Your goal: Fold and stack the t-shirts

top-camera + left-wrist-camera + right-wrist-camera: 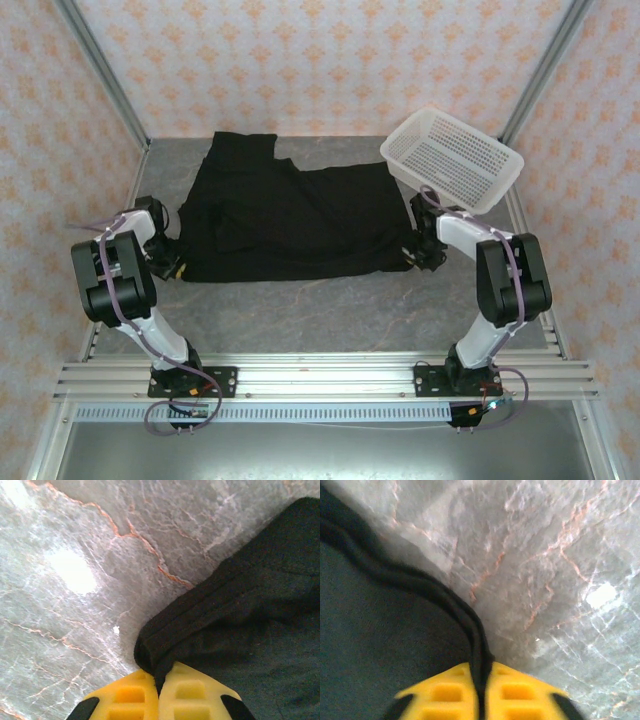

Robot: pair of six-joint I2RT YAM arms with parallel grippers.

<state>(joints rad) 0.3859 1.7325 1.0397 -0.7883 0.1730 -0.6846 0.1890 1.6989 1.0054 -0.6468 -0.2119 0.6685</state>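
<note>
The black t-shirt (290, 220) lies spread on the far middle of the table (320, 310), wider than it is deep. One flap reaches toward the back wall at its far left. From above it reads as one dark mass. Its folds and layers are hard to tell apart, and only plain black cloth shows.

The left gripper (172, 264) sits at the shirt's near left corner. In the left wrist view its yellow fingers (130, 697) are pressed together on a rounded fold of the shirt's stitched hem (200, 615). The cloth disappears into the thin seam between them, and the lower edge of the picture cuts the fingers off.

The right gripper (415, 252) sits at the shirt's near right corner, partly lost against the black cloth in the top view. In the right wrist view its yellow fingers (517, 695) are likewise clamped on a doubled edge of the shirt (380, 640). This view is soft and blurred at the bottom. Grey marbled table with orange veins fills the rest of both wrist views.

A white perforated basket (452, 157) stands turned at an angle at the far right corner, just beyond the right arm and near the shirt's far right edge. Whether it stands flat or something props it up cannot be made out.
</note>
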